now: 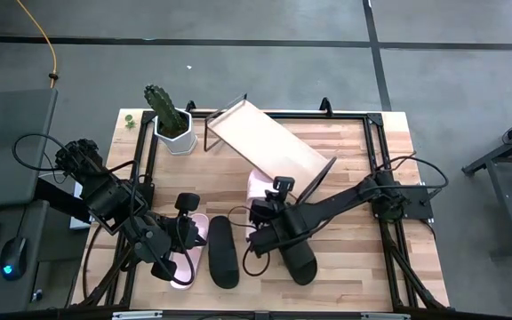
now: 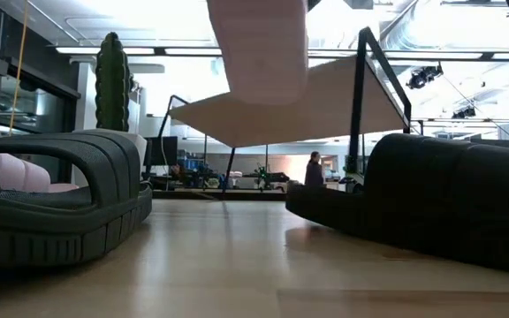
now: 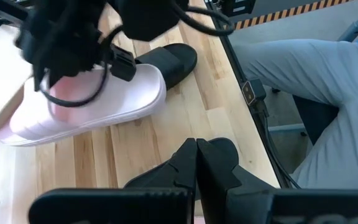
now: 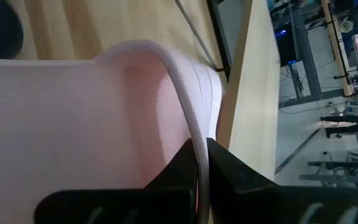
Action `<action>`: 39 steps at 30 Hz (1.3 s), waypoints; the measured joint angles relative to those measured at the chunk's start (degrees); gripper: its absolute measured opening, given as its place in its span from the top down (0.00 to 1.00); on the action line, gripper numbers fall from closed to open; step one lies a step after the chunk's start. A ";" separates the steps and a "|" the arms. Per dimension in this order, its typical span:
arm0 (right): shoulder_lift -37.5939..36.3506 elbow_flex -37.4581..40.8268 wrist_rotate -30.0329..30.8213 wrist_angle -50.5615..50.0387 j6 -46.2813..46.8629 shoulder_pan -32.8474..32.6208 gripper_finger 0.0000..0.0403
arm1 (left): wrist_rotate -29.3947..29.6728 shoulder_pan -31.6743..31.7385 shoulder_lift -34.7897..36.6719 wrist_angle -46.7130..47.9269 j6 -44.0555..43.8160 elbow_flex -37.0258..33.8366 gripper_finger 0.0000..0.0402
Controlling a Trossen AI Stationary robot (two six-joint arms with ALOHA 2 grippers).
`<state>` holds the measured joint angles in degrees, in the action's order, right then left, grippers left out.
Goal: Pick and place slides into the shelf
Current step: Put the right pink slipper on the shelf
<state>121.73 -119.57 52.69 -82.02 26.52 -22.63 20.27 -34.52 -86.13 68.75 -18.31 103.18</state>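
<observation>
Pink slide [image 4: 104, 118], ribbed white edge, in right end effector [image 4: 202, 163]

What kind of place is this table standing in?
Probably a robotics lab or workshop: bare concrete floor with dark line markings, metal equipment racks in the background, and ceiling strip lights with exposed ducts.

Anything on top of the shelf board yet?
No sandals lie on the shelf. The right gripper, shut on a pink slide, holds it at the board's lower end, hiding that corner.

Lab, concrete floor [image 1: 238, 22], ceiling ducts [image 2: 431, 35]
</observation>
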 joint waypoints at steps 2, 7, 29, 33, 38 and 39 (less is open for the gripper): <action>0.00 -0.79 0.14 0.01 -0.01 0.05 1.00 | 0.00 -0.02 0.00 0.00 0.00 0.00 1.00; 0.00 -0.59 -1.50 0.08 -0.02 0.13 1.00 | -0.02 -0.02 0.00 0.44 0.00 0.00 1.00; 0.00 -0.37 -17.01 1.37 3.32 -0.82 1.00 | -0.04 -0.01 0.00 0.37 0.00 0.00 1.00; 0.00 -0.34 -17.01 2.99 1.74 -1.77 1.00 | -0.07 0.00 0.00 0.37 0.00 0.00 1.00; 0.00 -0.34 -17.52 4.02 1.72 -2.71 1.00 | -0.07 0.00 0.00 0.37 0.00 0.00 1.00; 0.00 -0.34 -18.11 4.00 1.92 -2.93 1.00 | -0.07 0.00 0.00 0.37 0.00 0.00 1.00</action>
<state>121.73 -119.92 34.58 -78.02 28.45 -25.56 20.20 -34.52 -86.13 69.12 -18.31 103.18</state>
